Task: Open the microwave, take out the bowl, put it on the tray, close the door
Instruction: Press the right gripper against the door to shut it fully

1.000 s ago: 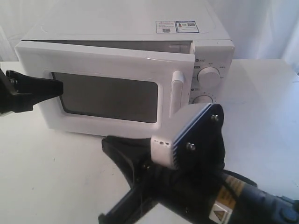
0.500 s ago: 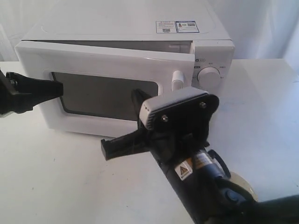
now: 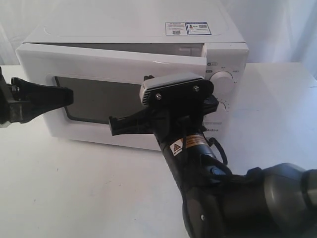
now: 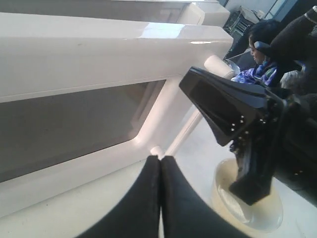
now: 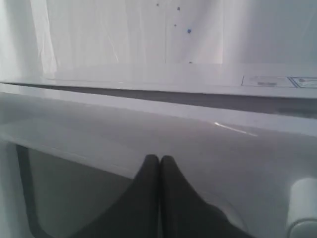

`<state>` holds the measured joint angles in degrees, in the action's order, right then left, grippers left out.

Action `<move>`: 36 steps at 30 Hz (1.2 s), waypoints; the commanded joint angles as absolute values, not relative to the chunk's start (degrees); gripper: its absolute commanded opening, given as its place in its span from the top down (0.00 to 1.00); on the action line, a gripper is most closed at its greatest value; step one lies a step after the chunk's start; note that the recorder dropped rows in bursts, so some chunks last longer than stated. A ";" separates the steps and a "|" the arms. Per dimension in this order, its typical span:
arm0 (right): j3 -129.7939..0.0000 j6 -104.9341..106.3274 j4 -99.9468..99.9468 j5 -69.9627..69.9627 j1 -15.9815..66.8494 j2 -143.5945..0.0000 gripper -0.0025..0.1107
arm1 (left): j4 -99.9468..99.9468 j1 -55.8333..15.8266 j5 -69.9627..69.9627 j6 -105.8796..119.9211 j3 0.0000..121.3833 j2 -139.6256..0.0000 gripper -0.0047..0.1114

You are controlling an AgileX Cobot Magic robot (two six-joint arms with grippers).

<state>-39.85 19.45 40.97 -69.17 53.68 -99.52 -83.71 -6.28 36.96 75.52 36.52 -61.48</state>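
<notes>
Door (image 3: 106, 67) ajar; L pincer (image 3: 68, 95), R pincer (image 3: 113, 126) closed in front.

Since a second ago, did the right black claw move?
Yes. The right black claw went up toward the wide white microwave door; it now overlaps the dark window.

A white tabletop (image 3: 64, 188) carries a boxy white microwave (image 3: 124, 25), which stands toward the far side, around the middle. The left wrist view shows a round, pale tray (image 4: 262, 218) lying flat on the tabletop.
</notes>
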 commanded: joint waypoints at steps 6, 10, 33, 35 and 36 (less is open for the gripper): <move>-43.44 20.80 40.94 -69.96 49.60 -103.39 0.98 | -84.81 -6.43 39.18 75.15 36.03 -61.42 0.96; -45.51 20.80 40.94 -69.96 49.60 -104.77 0.98 | -84.81 -6.43 39.18 75.15 36.03 -61.42 0.96; -50.06 20.71 41.58 -69.96 44.38 -109.56 0.98 | -84.81 -6.43 39.18 75.15 36.03 -61.42 0.96; -50.49 20.71 41.47 -69.96 43.96 -109.56 0.98 | -84.81 -6.43 39.18 75.15 36.03 -61.42 0.96; -50.62 20.71 41.60 -69.96 43.96 -109.56 0.98 | -84.81 -6.43 39.18 75.15 36.03 -61.42 0.96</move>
